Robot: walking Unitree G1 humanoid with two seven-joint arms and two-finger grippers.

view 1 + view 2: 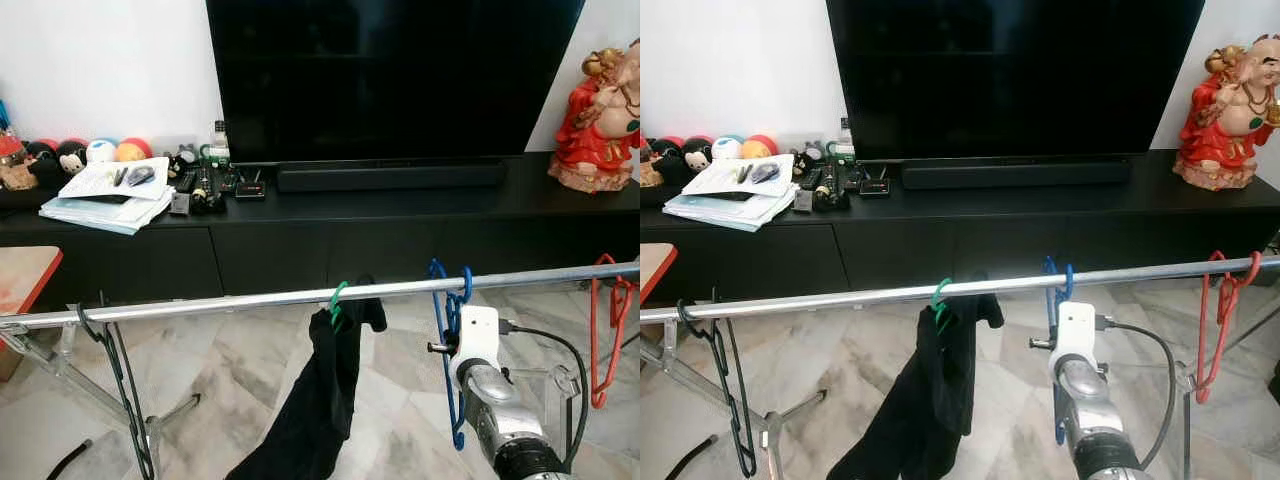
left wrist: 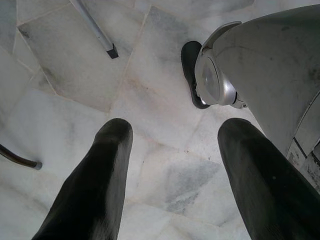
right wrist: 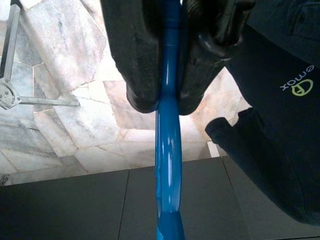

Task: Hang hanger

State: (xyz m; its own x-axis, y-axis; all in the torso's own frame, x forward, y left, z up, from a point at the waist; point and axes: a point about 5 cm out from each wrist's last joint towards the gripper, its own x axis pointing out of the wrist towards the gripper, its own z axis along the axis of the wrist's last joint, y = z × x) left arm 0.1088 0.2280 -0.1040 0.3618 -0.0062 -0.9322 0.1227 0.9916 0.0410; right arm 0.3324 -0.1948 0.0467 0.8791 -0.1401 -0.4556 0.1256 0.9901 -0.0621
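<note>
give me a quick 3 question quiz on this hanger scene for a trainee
1. True or false: the right hand is shut on the blue hanger.
2. Which hanger on the rail carries the black garment? A) red hanger B) green hanger C) black hanger
3. Fill in: the left hand hangs with its fingers ____ above the marble floor.

Key:
1. True. Both fingers press the blue hanger, whose hook is already over the rail.
2. B. The green hanger holds it; the red hanger and black hanger hang bare.
3. open
</note>
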